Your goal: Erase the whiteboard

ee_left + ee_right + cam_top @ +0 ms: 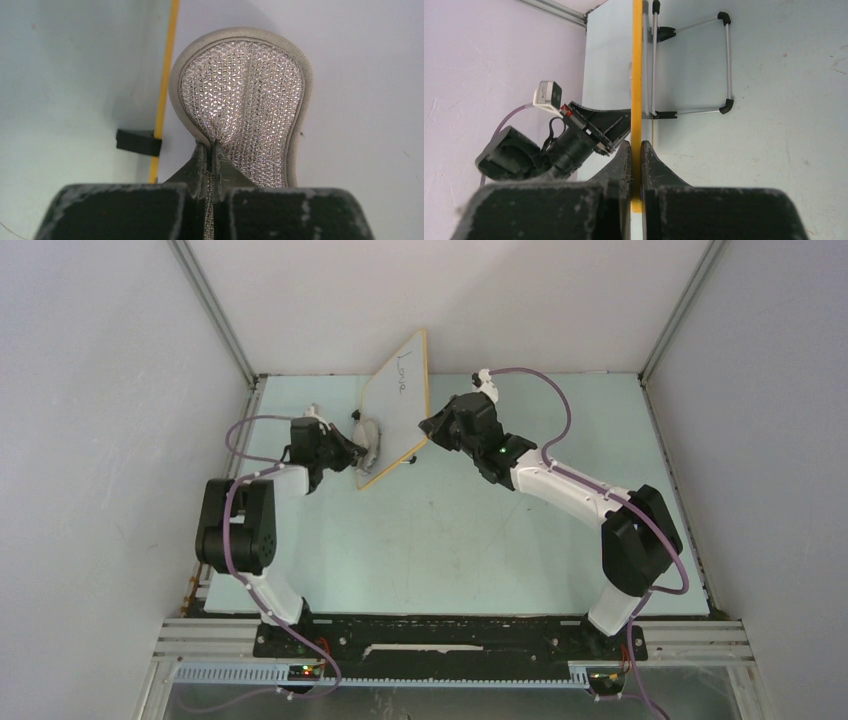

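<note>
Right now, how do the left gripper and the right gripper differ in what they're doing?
The left gripper is shut on the grey mesh cloth pad; the right gripper is shut on the yellow frame edge of the whiteboard. The left gripper sits on the board's written side, while the right gripper's arm comes in from the side with the wire stand. Both are shut, and both are at the whiteboard.
</note>
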